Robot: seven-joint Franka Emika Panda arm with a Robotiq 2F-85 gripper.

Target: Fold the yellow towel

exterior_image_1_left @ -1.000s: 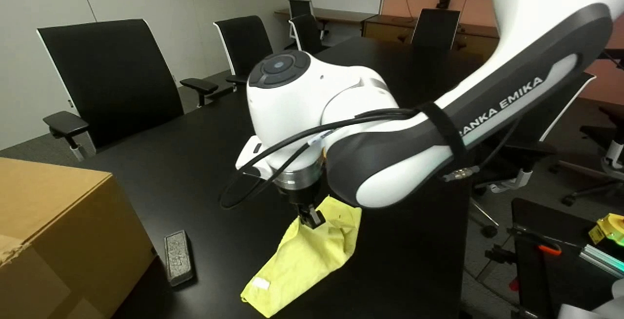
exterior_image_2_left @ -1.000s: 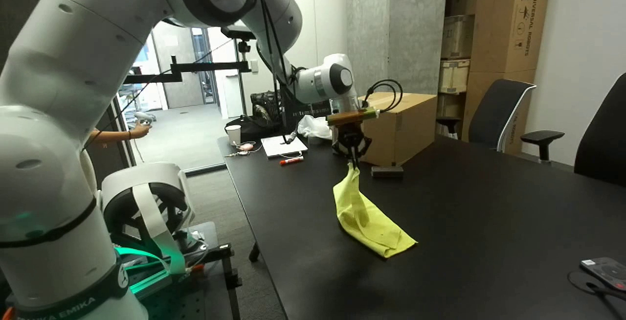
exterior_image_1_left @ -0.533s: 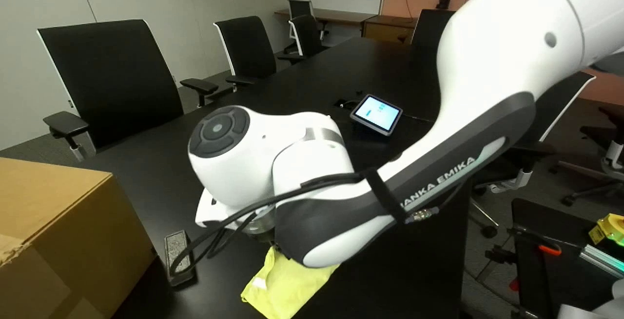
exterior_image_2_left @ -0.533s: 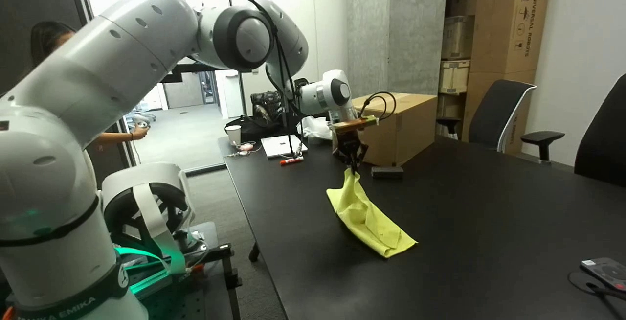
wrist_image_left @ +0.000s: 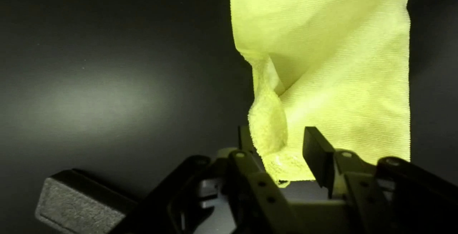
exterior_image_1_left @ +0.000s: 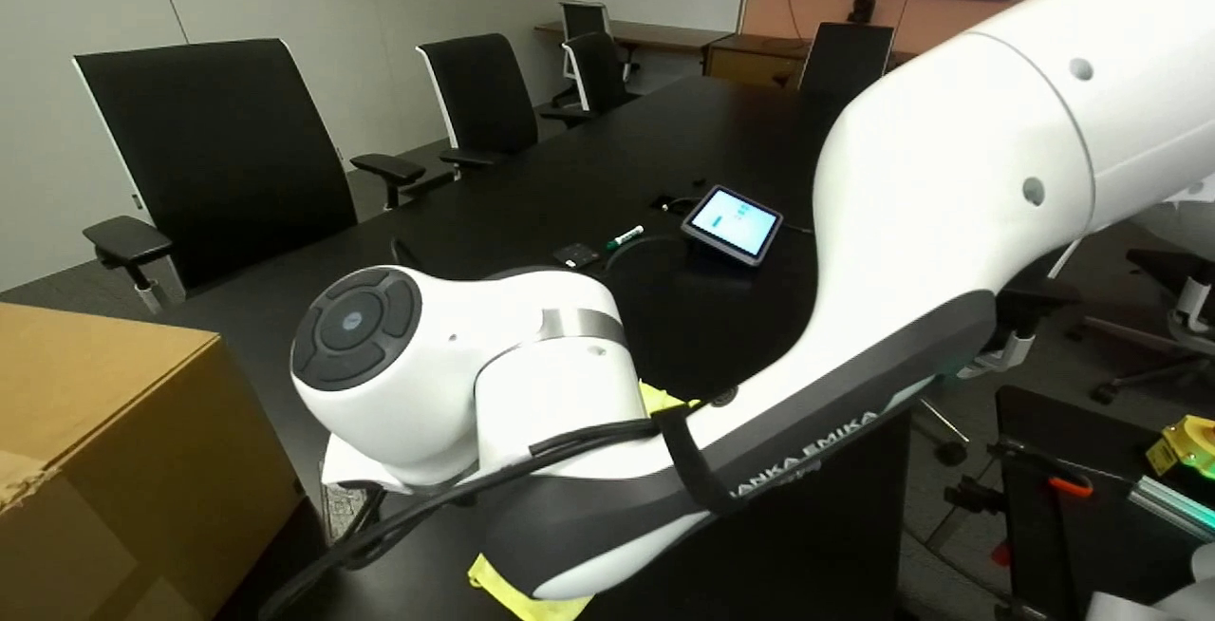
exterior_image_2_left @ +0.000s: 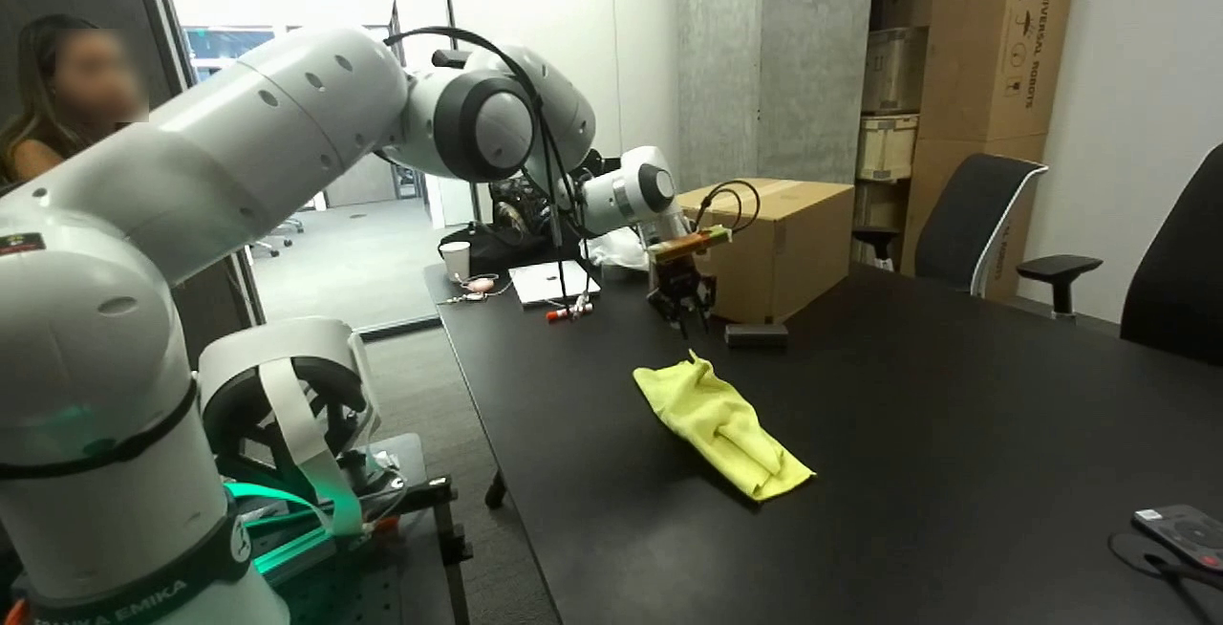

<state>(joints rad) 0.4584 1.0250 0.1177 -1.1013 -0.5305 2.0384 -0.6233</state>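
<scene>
one yellow towel (exterior_image_2_left: pixel 721 429) lies on the bench (exterior_image_2_left: pixel 936 415), seemingly doubled into a rough strip, with a dark block (exterior_image_2_left: pixel 757 336) beyond its far end to the right. above or just past that end the jaws stand partway apart, gripping nothing; the wrist view shows a raised pucker (wrist_image_left: pixel 268 130) along the towel's left edge. the step looks like getting clear of the fold: best rise straight up so neither finger (wrist_image_left: pixel 316 151) snags the pucker, then press that edge flat before another fold.
</scene>
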